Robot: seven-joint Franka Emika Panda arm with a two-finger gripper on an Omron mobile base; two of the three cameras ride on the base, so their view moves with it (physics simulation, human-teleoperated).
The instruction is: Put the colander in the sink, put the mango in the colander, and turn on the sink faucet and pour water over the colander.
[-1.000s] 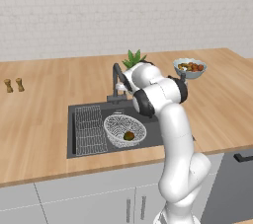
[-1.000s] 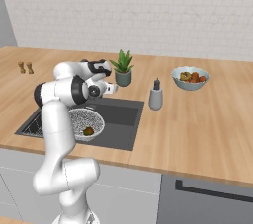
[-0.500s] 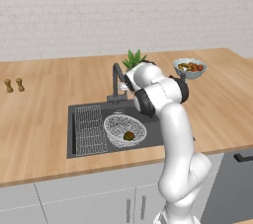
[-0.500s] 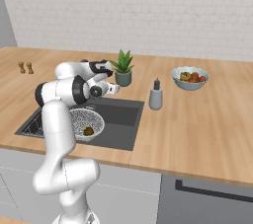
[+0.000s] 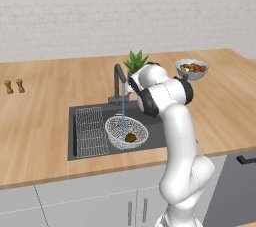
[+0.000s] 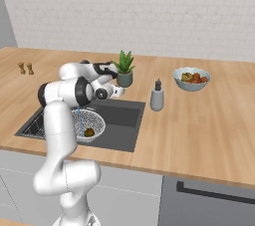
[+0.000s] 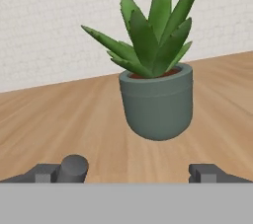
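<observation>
Water is on: I see a thin blue stream point(image 5: 123, 116) dropping from the sink faucet point(image 5: 119, 82) spout straight into the colander point(image 5: 126, 132). I'm using the sink point(image 5: 90, 148) as reference. The colander sits in the basin, right of the ribbed rack point(image 5: 91, 131), roughly mid-basin. The mango point(image 5: 130, 137) lies inside the colander, toward its near-right side, just beside where the stream lands. In the right base view the colander point(image 6: 89, 123) and mango point(image 6: 89, 132) show partly behind the arm.

The gripper point(image 7: 133, 172) hangs over the sink's back edge, level with the faucet, pointing at the potted plant point(image 7: 155, 73) on the counter behind the sink. Its fingers point(image 7: 206, 173) are spread fully wide, a dark rounded knob point(image 7: 74, 167) between them. It sits just beside the left finger; I can't tell whether they touch.

Right of the sink: a grey soap dispenser point(image 6: 157, 96), then a fruit bowl point(image 6: 191, 78) farther right. Far left of the sink, two small shakers point(image 5: 14, 86).
</observation>
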